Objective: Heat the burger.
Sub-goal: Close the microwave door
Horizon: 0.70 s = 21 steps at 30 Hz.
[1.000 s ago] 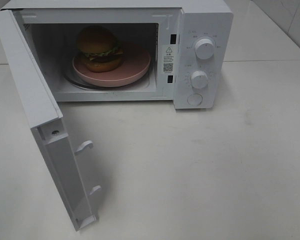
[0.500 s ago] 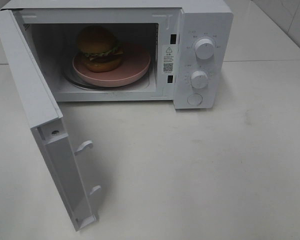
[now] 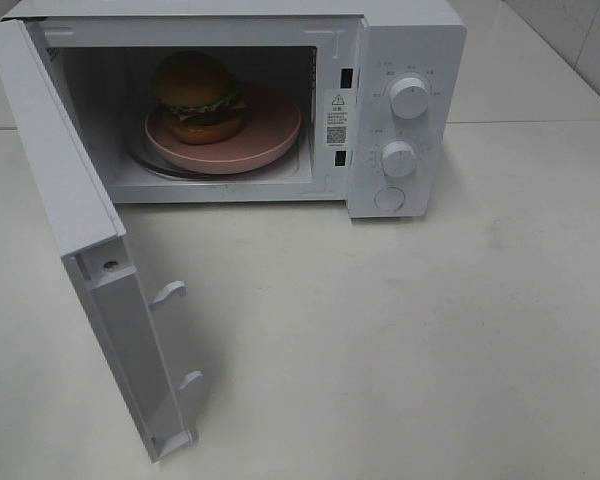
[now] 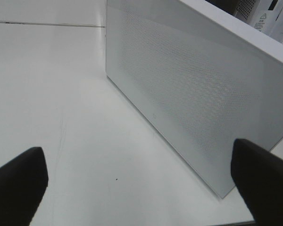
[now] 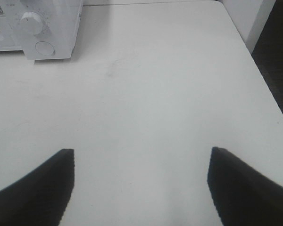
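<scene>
Only the high view shows the burger (image 3: pixel 198 97). It sits inside the open microwave (image 3: pixel 410 40) in the upper left of the frame, on a pink plate (image 3: pixel 270 135) and toward that plate's left side. Neither gripper appears there. The left wrist view alone shows the left gripper (image 4: pixel 139 181), its dark fingers (image 4: pixel 19 186) wide apart with nothing between them. It is above the white table (image 4: pixel 52 84) and faces the perforated outer face of the door (image 4: pixel 198 94). The door fills much of that view, and the burger cannot be seen past it. The right wrist view alone shows the right gripper (image 5: pixel 141 186), jaws likewise apart and empty over bare table. The microwave's control corner lies well beyond it, with the lower knob (image 5: pixel 32 21) and a round button (image 5: pixel 45 48) in sight. In the high view the door swings out toward the lower left of the frame, seen nearly edge-on, with two hooks (image 3: pixel 168 292) on its inner edge. The upper knob (image 3: pixel 410 97) sits on the panel at the upper right of centre. A sticker (image 3: pixel 337 118) sits on the strip between the cavity and the panel. The burger stands upright in the cavity's shade: a glossy brown bun on top, a green lettuce frill, a dark patty and a lower bun touching the plate.
</scene>
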Motion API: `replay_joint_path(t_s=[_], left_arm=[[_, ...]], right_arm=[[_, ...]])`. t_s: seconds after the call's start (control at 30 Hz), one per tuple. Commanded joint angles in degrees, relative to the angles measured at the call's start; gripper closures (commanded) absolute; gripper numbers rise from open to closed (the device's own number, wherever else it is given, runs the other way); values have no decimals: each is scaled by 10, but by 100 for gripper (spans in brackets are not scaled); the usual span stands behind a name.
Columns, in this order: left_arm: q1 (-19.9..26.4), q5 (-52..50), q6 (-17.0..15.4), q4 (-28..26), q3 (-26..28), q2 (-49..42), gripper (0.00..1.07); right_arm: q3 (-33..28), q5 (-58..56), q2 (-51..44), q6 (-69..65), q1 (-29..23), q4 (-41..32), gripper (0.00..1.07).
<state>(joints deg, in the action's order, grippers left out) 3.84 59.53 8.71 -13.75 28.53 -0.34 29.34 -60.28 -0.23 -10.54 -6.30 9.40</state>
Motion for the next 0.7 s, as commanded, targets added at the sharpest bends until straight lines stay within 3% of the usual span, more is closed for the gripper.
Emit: replay_joint_path(t_s=[0.03, 0.7], left_arm=[[3, -2, -1, -1, -1, -3, 9], [3, -2, -1, -1, -1, -3, 9]], right_arm=[[-1, 6, -15, -2, 2, 1, 31], [-1, 6, -15, -2, 2, 1, 31]])
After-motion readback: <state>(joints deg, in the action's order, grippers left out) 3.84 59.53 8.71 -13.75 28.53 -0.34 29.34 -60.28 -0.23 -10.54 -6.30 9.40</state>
